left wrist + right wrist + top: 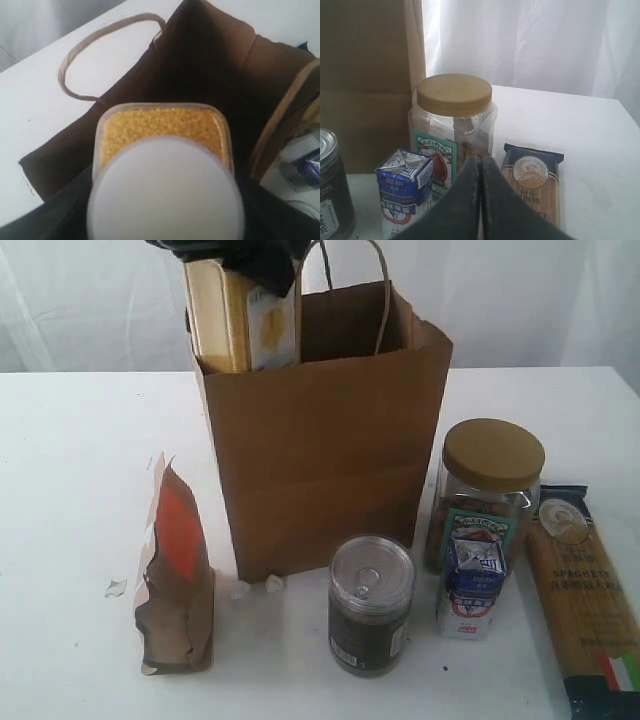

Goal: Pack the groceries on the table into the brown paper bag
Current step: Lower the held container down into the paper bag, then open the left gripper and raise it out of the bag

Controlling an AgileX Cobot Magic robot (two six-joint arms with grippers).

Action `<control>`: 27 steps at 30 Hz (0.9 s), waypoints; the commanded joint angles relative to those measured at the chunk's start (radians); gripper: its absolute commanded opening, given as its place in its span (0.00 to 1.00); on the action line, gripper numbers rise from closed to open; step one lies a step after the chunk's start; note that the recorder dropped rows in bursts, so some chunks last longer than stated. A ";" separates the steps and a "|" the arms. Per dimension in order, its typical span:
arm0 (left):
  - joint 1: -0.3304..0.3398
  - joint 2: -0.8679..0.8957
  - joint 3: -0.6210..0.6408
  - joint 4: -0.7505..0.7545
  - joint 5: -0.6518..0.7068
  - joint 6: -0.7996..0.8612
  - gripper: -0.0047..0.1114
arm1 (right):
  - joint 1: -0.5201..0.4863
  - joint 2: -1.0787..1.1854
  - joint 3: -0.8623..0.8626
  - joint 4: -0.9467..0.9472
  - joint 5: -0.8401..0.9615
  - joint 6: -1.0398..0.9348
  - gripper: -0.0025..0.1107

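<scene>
- my left gripper [245, 262] has its jaws spread wide around the top of the yellow-grain white-capped bottle [225, 320] and is holding it upright. the bottle's lower part is hidden behind the front wall of the brown paper bag [320, 440], at the bag's left corner.
- the bottle hangs close to that corner. if i lower it off line, i think it could catch the rim, fold the paper in, or drag the bag.
- i can't see the bottle's base or how far it is from the bag floor. letting go too high could thump down and tip a bag that looks empty and light.
- if the bag tips forward, it would hit the dark jar [371, 605] just in front of it, or the brown pouch [178, 580].
- my right gripper [481, 165] is pinched closed on nothing, well above the table and back from the small blue-white carton [402, 192] and the tan-lidded clear jar [454, 125]. it isn't steadying the bag, and a careless low swing toward them would knock them over.
</scene>
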 commanded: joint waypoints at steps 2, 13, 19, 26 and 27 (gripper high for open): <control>0.001 0.020 -0.010 -0.011 -0.028 0.009 0.04 | -0.008 -0.007 0.005 0.001 -0.009 0.003 0.02; 0.001 0.100 -0.010 -0.055 -0.027 0.009 0.22 | -0.008 -0.007 0.005 0.001 -0.009 0.003 0.02; 0.001 0.100 -0.010 -0.058 0.062 -0.001 0.58 | -0.008 -0.007 0.005 0.001 -0.009 0.003 0.02; 0.001 0.100 -0.010 -0.067 0.088 0.001 0.58 | -0.008 -0.007 0.005 0.001 -0.009 0.003 0.02; 0.001 0.100 -0.010 -0.067 0.088 0.001 0.58 | -0.008 -0.007 0.005 0.001 -0.009 0.003 0.02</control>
